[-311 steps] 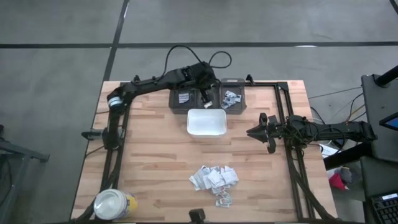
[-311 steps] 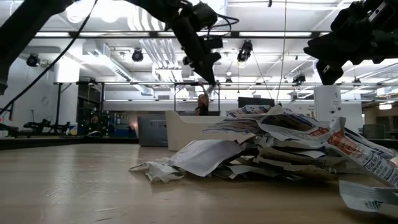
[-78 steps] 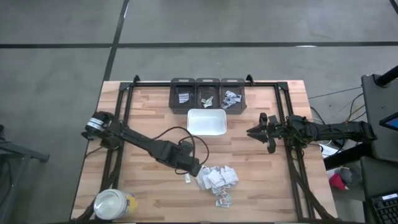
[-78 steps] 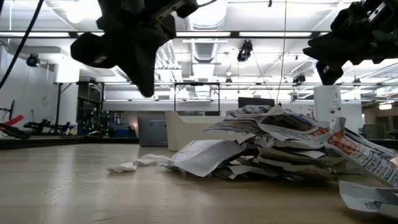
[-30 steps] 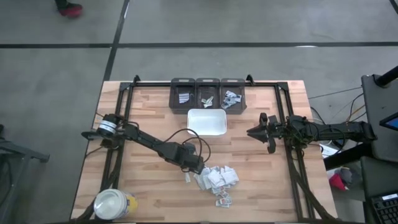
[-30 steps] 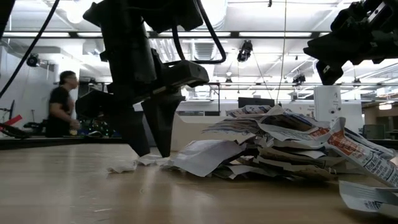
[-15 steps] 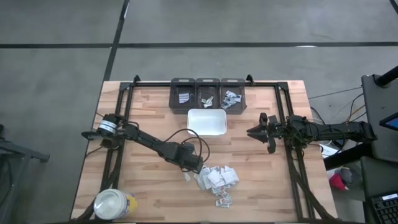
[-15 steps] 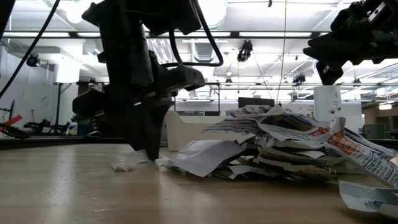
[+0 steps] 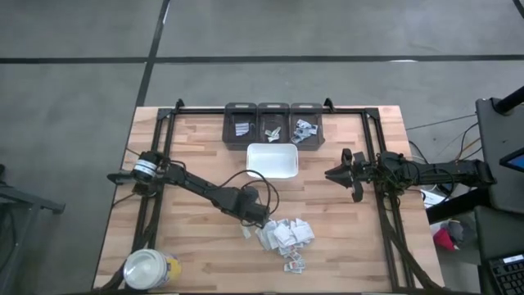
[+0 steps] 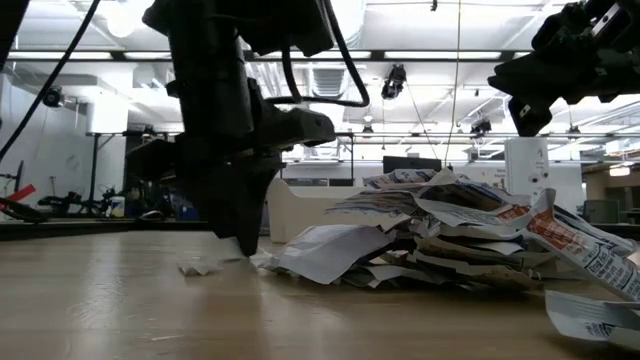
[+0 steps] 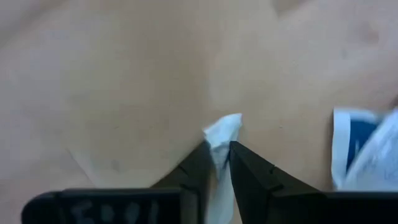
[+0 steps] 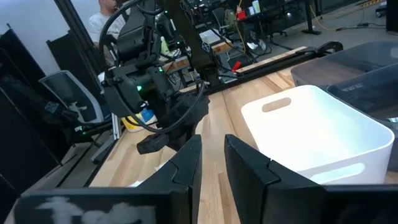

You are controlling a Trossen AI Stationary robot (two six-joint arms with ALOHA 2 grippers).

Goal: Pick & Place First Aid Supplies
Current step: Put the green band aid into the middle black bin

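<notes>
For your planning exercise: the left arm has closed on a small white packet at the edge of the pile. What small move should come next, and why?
Probably a short lift straight up. In the left wrist view the left tool has its fingers pinched on a white packet just above the table, beside the pile. Raising it first should clear the neighbouring packets. The right tool waits beside the tray.

bright overhead room lights — left wrist view blurred.

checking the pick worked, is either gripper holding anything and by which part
The left gripper pinches one small white packet by its edge between its fingers. The right gripper holds nothing.
</notes>
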